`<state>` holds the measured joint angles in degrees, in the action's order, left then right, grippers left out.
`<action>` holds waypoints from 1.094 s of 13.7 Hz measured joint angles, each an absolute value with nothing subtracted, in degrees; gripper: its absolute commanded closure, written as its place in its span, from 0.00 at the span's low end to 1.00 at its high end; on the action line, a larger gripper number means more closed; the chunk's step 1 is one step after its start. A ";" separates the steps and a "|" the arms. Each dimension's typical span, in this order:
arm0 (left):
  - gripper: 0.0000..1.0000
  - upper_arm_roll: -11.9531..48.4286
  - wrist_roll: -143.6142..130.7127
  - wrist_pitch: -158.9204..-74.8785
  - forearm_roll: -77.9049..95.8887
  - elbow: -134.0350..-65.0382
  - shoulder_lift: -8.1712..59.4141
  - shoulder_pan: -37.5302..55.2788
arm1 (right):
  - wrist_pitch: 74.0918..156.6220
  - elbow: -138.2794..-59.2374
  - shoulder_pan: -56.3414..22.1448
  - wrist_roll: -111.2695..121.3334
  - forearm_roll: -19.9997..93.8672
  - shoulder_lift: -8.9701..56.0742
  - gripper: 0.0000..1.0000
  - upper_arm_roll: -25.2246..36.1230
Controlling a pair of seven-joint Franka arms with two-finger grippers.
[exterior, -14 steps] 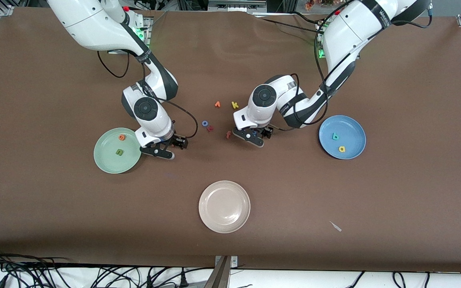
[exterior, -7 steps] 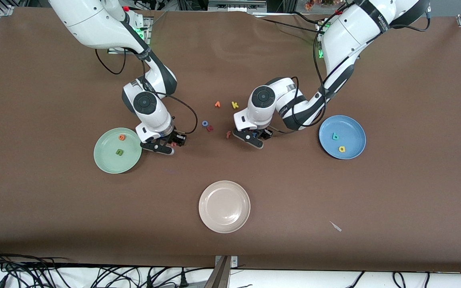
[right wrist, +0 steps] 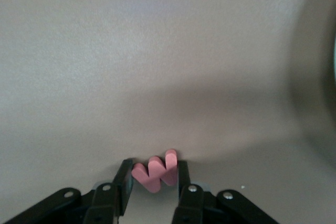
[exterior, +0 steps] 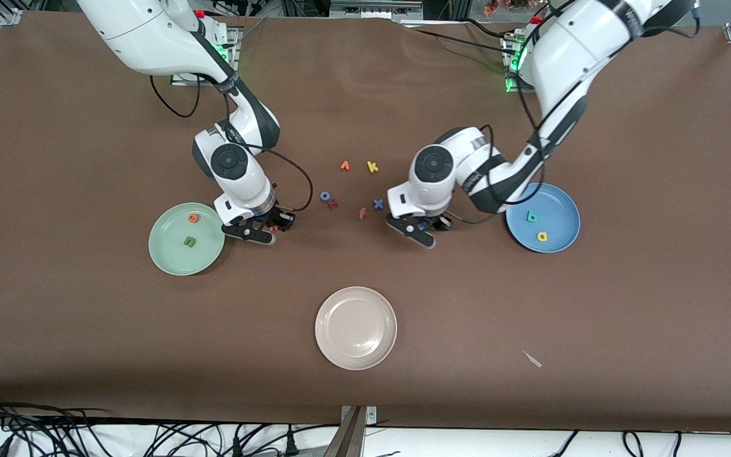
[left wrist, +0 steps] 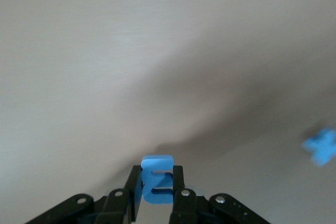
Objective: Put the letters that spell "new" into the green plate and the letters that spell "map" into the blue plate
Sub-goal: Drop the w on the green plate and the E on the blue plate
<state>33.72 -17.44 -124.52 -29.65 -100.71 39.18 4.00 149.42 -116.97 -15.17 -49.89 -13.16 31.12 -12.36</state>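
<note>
My right gripper (right wrist: pixel 154 169) is shut on the salmon w (right wrist: pixel 155 175); in the front view that gripper (exterior: pixel 271 227) hangs low beside the green plate (exterior: pixel 172 252). An orange e (exterior: pixel 193 218) and a green n (exterior: pixel 189 241) lie in that plate. My left gripper (left wrist: pixel 157 174) is shut on the light-blue m (left wrist: pixel 156 183). It shows in the front view (exterior: pixel 428 230) between the loose letters and the blue plate (exterior: pixel 559 209). The blue plate holds a teal b (exterior: pixel 532 216) and a yellow a (exterior: pixel 542 237).
Loose letters lie mid-table: an orange v (exterior: pixel 344 165), a yellow k (exterior: pixel 372 167), a blue ring letter (exterior: pixel 325 196), a red letter (exterior: pixel 333 204), a red f (exterior: pixel 362 213) and a blue x (exterior: pixel 378 204). A cream plate (exterior: pixel 356 346) sits nearer the front camera.
Both grippers have shut on their letters. The left gripper has moved with the m toward the blue plate, uncovering the blue x. The right gripper has barely shifted.
</note>
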 measured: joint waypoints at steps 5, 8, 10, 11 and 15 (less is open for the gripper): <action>0.92 39.28 1.33 -113.71 -29.65 -102.67 32.46 -9.62 | 126.32 -109.38 -12.98 -31.45 -13.17 22.21 0.85 -7.98; 0.84 45.02 14.22 -113.68 -29.66 -106.90 31.68 -25.22 | 121.59 -109.30 -11.19 -23.04 -13.13 18.43 0.00 -4.75; 0.23 48.16 17.30 -114.45 -29.67 -111.06 31.66 -32.56 | 121.58 -110.03 -10.95 -22.37 -13.13 18.58 0.00 -4.33; 0.00 48.76 17.52 -116.00 -30.25 -113.41 31.65 -34.01 | 121.58 -110.21 -11.04 -22.36 -13.02 18.61 0.00 -4.40; 0.00 53.21 16.30 -117.09 -33.26 -115.09 30.94 -34.21 | 119.27 -108.19 -11.28 -22.04 -9.32 18.08 0.00 -4.45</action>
